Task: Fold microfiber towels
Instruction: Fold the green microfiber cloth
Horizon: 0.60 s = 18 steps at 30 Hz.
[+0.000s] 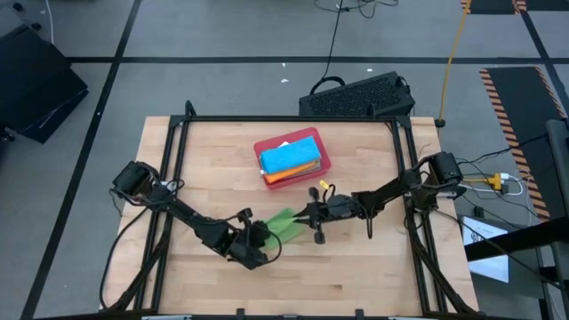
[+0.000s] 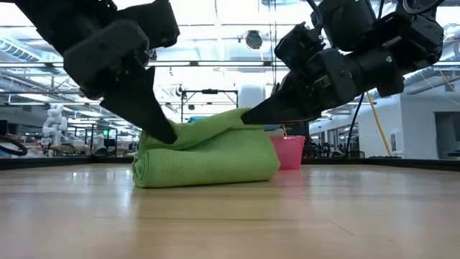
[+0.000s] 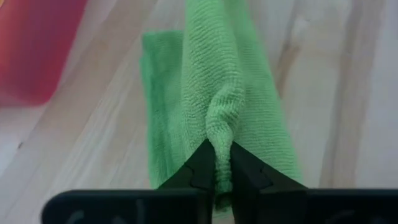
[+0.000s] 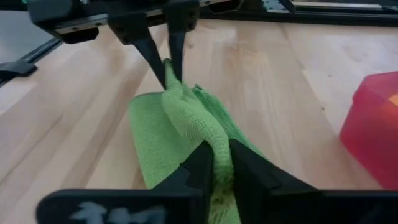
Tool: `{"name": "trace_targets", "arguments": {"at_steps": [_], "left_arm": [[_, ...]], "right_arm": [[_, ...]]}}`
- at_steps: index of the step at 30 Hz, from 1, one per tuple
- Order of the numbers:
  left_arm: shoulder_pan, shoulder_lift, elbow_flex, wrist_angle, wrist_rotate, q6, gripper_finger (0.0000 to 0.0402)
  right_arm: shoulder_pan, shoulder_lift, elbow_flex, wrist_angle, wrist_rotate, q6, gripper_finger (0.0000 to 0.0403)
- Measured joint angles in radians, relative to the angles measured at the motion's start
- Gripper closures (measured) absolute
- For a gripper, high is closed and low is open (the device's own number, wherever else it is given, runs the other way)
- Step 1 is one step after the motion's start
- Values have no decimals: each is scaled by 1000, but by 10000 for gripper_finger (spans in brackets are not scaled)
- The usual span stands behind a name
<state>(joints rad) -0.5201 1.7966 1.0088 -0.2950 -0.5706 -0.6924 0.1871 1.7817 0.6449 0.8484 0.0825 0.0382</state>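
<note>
Bright green microfiber towel (image 2: 205,155) is seen lying folded on the wooden table (image 1: 373,267), just in front of the red tray (image 1: 321,160), which is filled with a stack of folded towels (image 1: 290,158), a bright blue one on top. One end of the green towel is pinched by the left gripper (image 3: 221,174); the opposite end is pinched by the right gripper (image 4: 222,163). A raised ridge of cloth is held between the two grippers.

A wooden table (image 1: 356,267) carries a bright green towel (image 1: 283,224) and red tray (image 1: 322,161)
</note>
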Motion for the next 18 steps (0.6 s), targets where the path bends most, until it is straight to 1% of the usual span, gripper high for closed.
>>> {"name": "trace_targets", "arguments": {"at_steps": [3, 6, 8, 10, 11, 12, 14, 15, 18], "left_arm": [[0, 0, 0, -45, -6, -57, 351], [1, 0, 0, -63, -6, -83, 337], [1, 0, 0, -64, -6, -94, 334], [1, 0, 0, -69, -6, -105, 333], [1, 0, 0, -74, -6, -108, 333], [1, 0, 0, -78, -6, -113, 333], [2, 0, 0, -86, -6, -125, 332], [2, 0, 0, -92, -6, -131, 332], [2, 0, 0, -113, -13, -160, 332]], "right_arm": [[0, 0, 0, 0, 36, -14, 323], [0, 0, 0, 2, 73, -42, 293], [4, 0, 0, 23, 75, -83, 279], [15, 0, 0, 55, 71, -120, 274], [18, 0, 0, 68, 50, -140, 275], [20, 0, 0, 80, 5, -164, 279], [20, 1, 0, 97, -62, -183, 295], [18, 7, 1, 109, -82, -182, 306], [2, 37, 2, 115, -93, -183, 344]]}}
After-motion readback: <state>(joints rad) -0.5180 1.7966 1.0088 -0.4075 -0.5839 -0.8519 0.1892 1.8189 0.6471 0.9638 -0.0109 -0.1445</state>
